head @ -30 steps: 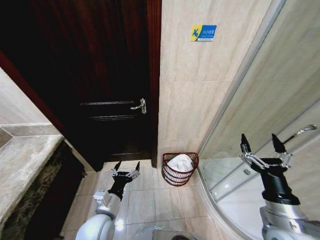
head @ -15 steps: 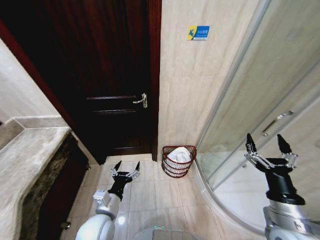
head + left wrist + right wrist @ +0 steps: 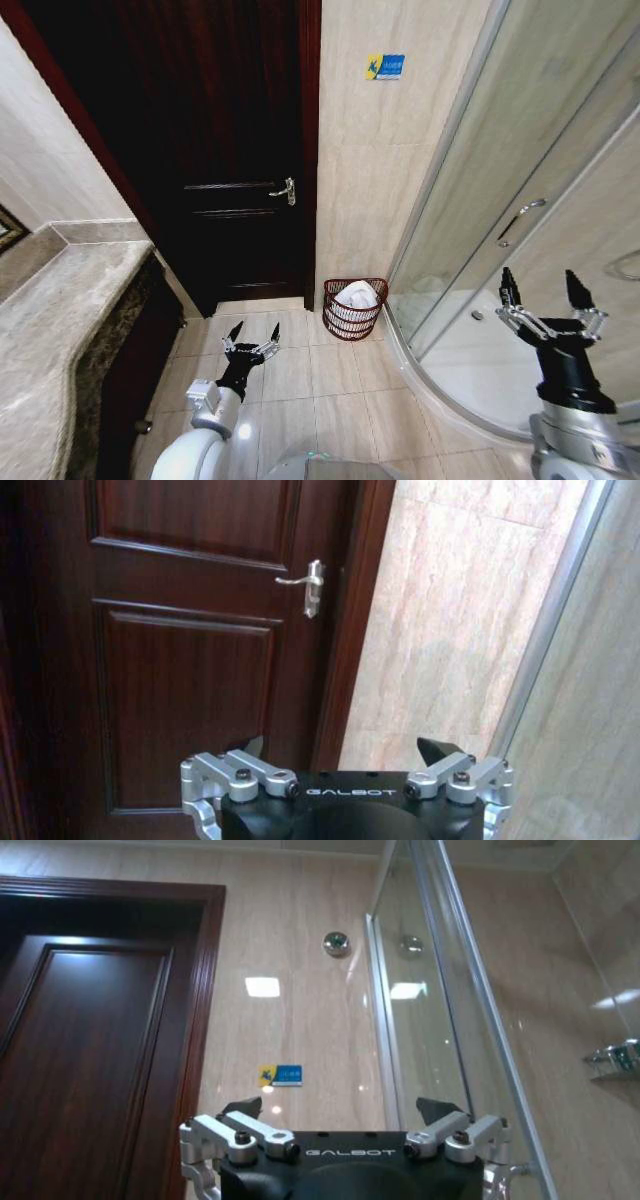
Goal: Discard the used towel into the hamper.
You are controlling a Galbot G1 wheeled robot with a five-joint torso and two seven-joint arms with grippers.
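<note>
— Against the tiled wall (image 3: 365, 180), between the dark door (image 3: 215, 160) and the curved shower glass (image 3: 480, 230), what stands on the floor?

— That's the hamper (image 3: 354, 309), a small reddish-brown wire basket with thin ribs. A white towel (image 3: 357, 297) lies bunched inside it, reaching up to the rim.

— Where are the arms?

— Both are low and empty. From the head camera, the left gripper (image 3: 252, 338) hangs over the floor tiles (image 3: 320, 385), near the door and well apart from the hamper, to its left. Its fingers are spread, nothing between them. The right gripper (image 3: 546, 301) is up in front of the shower glass, well to the right of the hamper, fingers likewise splayed and bare.

— And the wrist cameras?

— The left one looks past its spread gripper (image 3: 340, 751) at the door panels and the lever handle (image 3: 305, 585). The right one looks past its own gripper (image 3: 340, 1110) at the wall, a small blue and yellow sign (image 3: 280, 1075), and the glass edge.

— Anything else nearby?

— A stone counter (image 3: 50, 330) runs along the robot's left.
</note>
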